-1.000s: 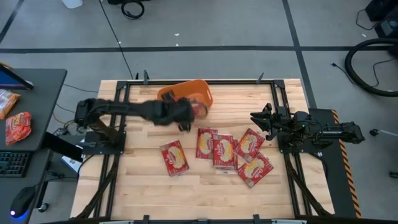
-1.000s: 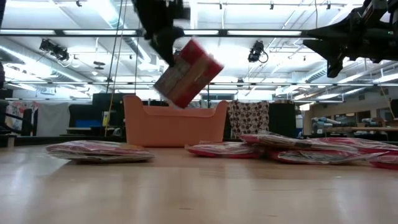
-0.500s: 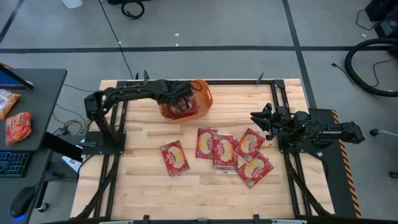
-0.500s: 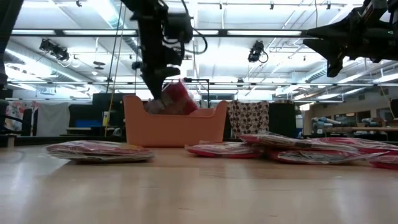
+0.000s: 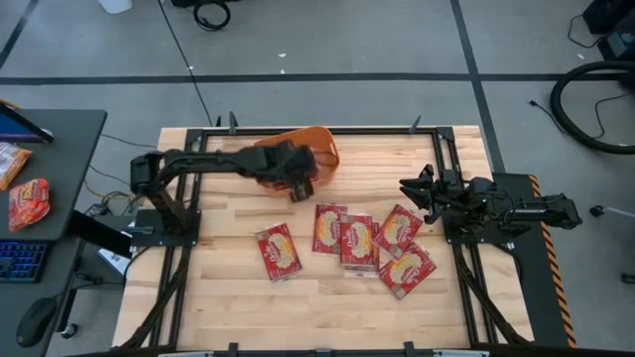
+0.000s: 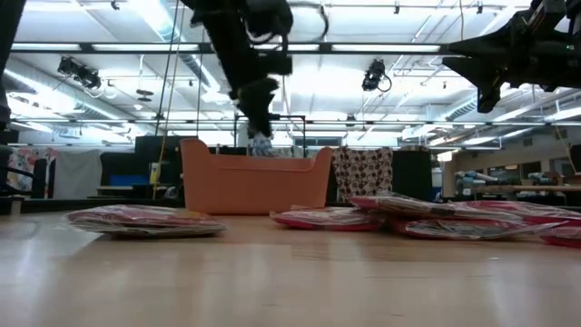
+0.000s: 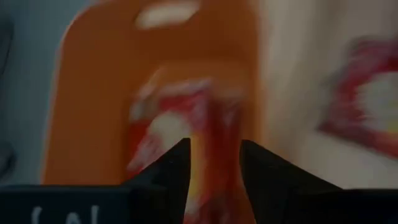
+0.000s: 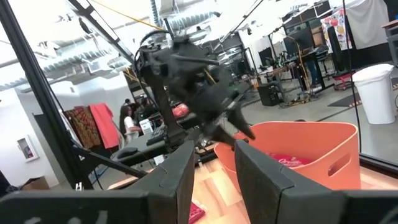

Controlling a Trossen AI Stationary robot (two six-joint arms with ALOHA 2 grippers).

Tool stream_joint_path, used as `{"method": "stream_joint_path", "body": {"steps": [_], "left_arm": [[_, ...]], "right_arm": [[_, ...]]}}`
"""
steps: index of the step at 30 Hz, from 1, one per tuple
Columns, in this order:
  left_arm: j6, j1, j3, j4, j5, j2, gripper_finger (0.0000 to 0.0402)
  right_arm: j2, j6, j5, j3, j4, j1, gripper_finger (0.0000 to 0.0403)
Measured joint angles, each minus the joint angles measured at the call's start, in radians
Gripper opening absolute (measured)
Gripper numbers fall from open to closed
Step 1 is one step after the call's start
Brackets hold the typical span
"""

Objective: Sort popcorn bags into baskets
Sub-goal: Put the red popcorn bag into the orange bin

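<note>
Popcorn bag (image 7: pixel 186 127) in basket (image 7: pixel 93 93), beyond left fingers (image 7: pixel 171 165)

Overhead cam, low cam, wrist cams (shared basket (image 5: pixel 319 151))

A pale wooden desk (image 5: pixel 228 297) stands on a grey floor (image 5: pixel 397 40) crossed by dark tape lines. Beside it, a dark side table (image 5: pixel 60 149) carries red snack packets (image 5: pixel 28 201), with a keyboard (image 5: pixel 22 260) and mouse (image 5: pixel 38 319) near. Black cables (image 5: pixel 585 99) coil on the floor. A white bin (image 8: pixel 376 93) and a person (image 8: pixel 132 124) show beyond.
</note>
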State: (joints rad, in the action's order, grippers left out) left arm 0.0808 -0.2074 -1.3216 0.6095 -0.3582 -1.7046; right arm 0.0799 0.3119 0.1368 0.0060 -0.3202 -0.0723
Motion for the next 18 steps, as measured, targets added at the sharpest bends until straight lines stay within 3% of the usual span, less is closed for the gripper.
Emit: {"method": "stream_joint_path", "body": {"steps": [4,18], "left_arm": [[0.039,0.031,0.108,-0.165,0.079,0.054,0.0141],[0.115,0.083,0.37,-0.466,0.154,0.298,0.0141]], "right_arm": [[0.0,0.0,0.0,0.0,0.0,0.0,0.0121],[0.0,0.0,0.0,0.0,0.0,0.0,0.0121]]}}
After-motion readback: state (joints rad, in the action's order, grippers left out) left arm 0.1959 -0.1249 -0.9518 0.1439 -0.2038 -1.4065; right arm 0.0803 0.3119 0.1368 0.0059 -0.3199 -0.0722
